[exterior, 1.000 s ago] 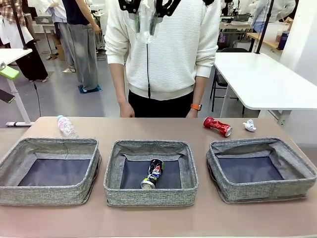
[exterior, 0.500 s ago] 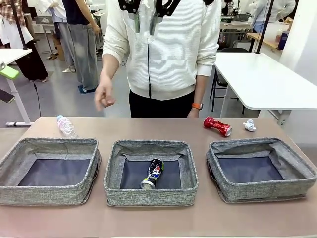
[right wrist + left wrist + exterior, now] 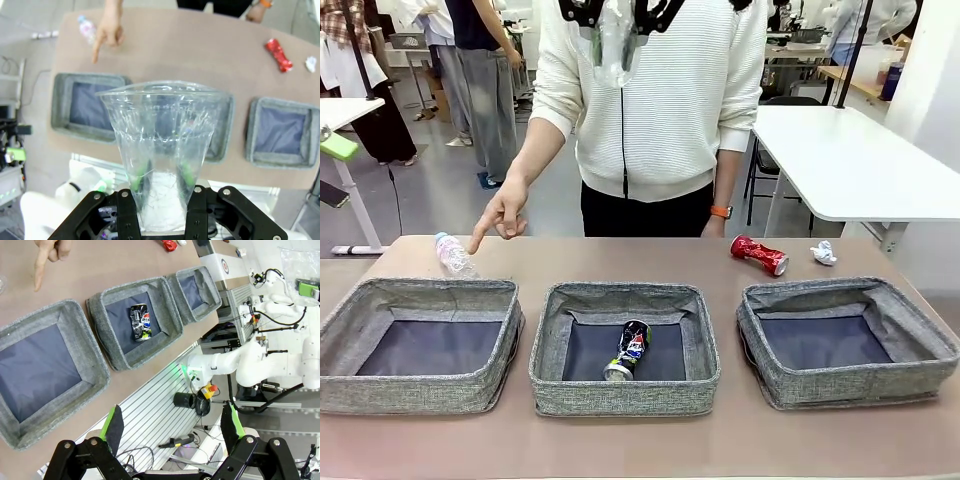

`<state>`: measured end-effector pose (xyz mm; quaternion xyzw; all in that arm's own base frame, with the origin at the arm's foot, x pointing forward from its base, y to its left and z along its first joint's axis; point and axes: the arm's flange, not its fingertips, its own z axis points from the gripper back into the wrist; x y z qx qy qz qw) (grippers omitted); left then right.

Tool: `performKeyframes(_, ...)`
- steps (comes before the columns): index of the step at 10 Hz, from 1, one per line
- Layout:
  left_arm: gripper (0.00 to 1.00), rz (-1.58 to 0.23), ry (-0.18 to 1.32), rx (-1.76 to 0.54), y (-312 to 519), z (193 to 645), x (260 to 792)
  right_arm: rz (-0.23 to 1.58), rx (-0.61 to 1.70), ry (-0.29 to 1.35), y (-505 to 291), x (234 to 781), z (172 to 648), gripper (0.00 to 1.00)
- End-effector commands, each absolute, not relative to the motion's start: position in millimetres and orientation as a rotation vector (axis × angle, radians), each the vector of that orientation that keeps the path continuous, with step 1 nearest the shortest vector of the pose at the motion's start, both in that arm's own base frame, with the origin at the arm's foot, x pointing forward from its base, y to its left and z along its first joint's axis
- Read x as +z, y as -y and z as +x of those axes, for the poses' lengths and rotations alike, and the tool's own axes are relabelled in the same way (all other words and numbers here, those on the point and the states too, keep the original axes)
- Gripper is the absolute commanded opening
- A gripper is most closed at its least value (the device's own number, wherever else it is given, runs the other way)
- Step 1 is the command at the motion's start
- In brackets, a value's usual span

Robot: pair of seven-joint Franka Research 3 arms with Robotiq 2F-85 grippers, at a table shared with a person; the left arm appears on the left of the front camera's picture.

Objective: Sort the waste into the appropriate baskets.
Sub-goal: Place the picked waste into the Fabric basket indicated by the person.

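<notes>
My right gripper (image 3: 160,182) is shut on a clear plastic cup (image 3: 159,145), held high above the table; the cup (image 3: 614,45) hangs at the top of the front view. Three grey baskets stand in a row: left (image 3: 420,392), middle (image 3: 620,397), right (image 3: 850,390). A dark printed can (image 3: 628,350) lies in the middle basket. Behind the baskets lie a clear bottle (image 3: 453,254), a crushed red can (image 3: 758,254) and a paper ball (image 3: 823,253). My left gripper (image 3: 172,425) is open, high above the table's near edge.
A person stands at the far side. One hand (image 3: 498,215) points a finger down at the bottle, just behind the left basket. The other hand rests near the red can. A white table (image 3: 850,160) stands behind on the right.
The person's hand lifted from the far table edge, swung out to the left and now points down near the bottle. Both grippers and the cup stayed put.
</notes>
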<state>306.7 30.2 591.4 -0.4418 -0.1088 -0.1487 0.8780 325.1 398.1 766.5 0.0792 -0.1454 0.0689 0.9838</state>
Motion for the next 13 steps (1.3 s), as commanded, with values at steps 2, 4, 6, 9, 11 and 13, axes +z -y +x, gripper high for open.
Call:
performKeyframes(2, 1.00, -0.934, 0.236, -0.330, -31.7, 305.4, 592.8, 0.184, 0.120, 0.297, -395.6, 761.4, 321.6, 0.30)
performKeyframes(4, 1.00, -0.921, 0.227, -0.310, -30.2, 306.7, 591.4, 0.159, 0.138, 0.292, -398.1, 766.5, 325.1, 0.30)
performKeyframes(6, 1.00, -0.730, 0.217, -0.208, -88.5, 303.1, 581.0, 0.198, 0.424, 0.276, -485.9, 711.5, 354.9, 0.30)
performKeyframes(9, 1.00, -0.751, 0.148, 0.019, -198.3, 254.5, 573.0, 0.164, 0.912, 0.156, -666.2, 598.5, 349.8, 0.30)
performKeyframes(11, 1.00, -0.769, 0.208, 0.201, -221.4, 234.7, 565.1, 0.213, 0.753, 0.162, -611.6, 576.2, 315.8, 0.30)
performKeyframes(13, 1.00, -0.708, 0.163, 0.062, -213.0, 240.7, 559.3, 0.151, 0.887, 0.133, -663.8, 512.9, 302.4, 0.30)
